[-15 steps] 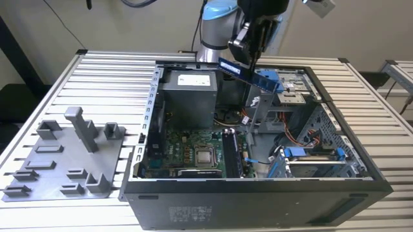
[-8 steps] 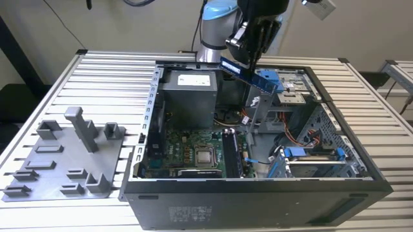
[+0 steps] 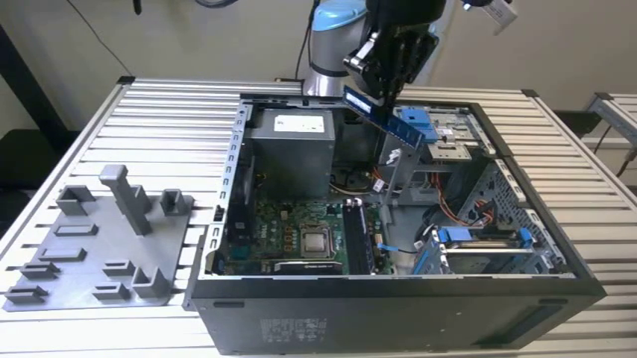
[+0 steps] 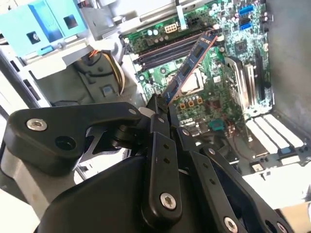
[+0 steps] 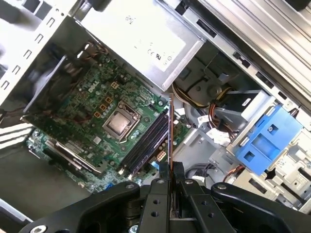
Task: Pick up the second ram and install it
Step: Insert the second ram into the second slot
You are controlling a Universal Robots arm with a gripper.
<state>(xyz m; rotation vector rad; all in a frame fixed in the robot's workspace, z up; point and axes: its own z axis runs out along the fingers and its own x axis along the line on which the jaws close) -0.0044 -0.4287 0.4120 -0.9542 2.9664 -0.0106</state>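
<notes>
On the exterior view's left, a grey plastic tray (image 3: 100, 246) with upright posts lies on the slatted metal table (image 3: 169, 112). Right of it sits the open computer case (image 3: 398, 306), its green motherboard (image 3: 289, 231) flat inside with dark memory slots (image 3: 356, 237). Above these, the gripper (image 3: 380, 93) has its jaws clamped on the second ram (image 3: 400, 127). This thin, rigid stick is tilted, and its long axis runs askew to the slots.

Open room above motherboard (image 3: 289, 239); gripper (image 3: 377, 95) clamping second ram (image 3: 403, 127) hangs there. Power supply box (image 3: 289, 145) walls motherboard's far edge. Drive cage (image 3: 482, 242), cables (image 3: 468, 212) crowd motherboard's side toward exterior view's right.
</notes>
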